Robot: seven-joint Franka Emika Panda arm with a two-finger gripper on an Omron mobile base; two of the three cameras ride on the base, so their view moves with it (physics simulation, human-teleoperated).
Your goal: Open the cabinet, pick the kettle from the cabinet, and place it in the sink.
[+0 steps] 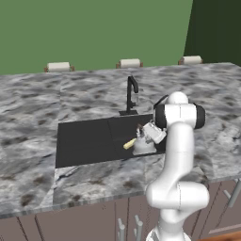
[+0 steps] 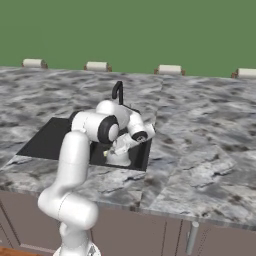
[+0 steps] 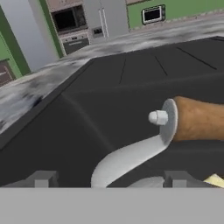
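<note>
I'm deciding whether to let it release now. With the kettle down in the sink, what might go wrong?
The kettle sits at the sink's right end, close to the wall, so it may knock against it. The gripper is hard by the wooden handle; lifting away could snag and tip it. The tap stands just behind the arm.

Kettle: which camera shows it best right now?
The left base view: the kettle sits low in the sink under the gripper, body visible. The right base view hides only its top behind the gripper. The hand view shows just its handle up close.
</note>
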